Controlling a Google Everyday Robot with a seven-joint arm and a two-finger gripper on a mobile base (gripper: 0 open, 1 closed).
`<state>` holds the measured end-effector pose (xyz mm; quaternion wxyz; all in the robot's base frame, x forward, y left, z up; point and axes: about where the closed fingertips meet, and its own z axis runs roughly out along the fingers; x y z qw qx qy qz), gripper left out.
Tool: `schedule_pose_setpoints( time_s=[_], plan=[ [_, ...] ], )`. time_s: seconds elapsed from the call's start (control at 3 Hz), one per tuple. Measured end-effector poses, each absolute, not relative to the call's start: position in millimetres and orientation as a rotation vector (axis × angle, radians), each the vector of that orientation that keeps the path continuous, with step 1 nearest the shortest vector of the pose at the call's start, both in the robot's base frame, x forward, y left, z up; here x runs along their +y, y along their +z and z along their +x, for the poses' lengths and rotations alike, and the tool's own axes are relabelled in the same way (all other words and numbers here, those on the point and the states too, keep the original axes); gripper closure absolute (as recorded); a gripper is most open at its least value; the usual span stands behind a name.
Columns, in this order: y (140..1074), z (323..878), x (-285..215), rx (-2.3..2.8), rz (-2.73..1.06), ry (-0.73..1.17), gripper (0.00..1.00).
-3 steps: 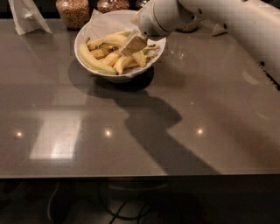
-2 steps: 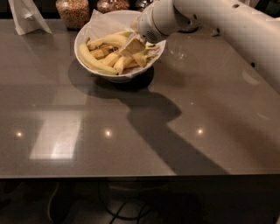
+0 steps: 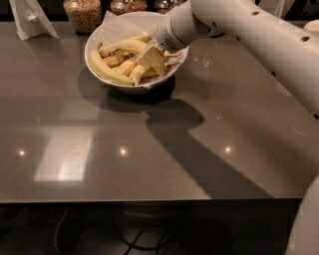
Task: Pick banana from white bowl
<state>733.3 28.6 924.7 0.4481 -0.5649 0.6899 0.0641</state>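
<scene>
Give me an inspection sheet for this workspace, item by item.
Surface: dark glossy table, with light spots reflected and the arm's shadow across it.
Job's things: white bowl near the far edge, paper-lined, holding several bananas.
Clutter: jars behind the bowl; white folded object at the far left corner.
End effector: down inside the bowl among the bananas, toward its right side. The arm reaches in from the right.
Cables: dark loops under the table, probably cables.
Surroundings: dark, pale objects at the far right behind the arm.
</scene>
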Motion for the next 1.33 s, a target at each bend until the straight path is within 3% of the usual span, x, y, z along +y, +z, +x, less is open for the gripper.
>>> schedule_pose_setpoints(
  time_s=[0.67, 1.33],
  plan=[
    [904, 756, 38, 1.741, -1.399, 0.178, 0.43],
    [902, 755, 40, 1.75, -1.401, 0.182, 0.86]
  ],
)
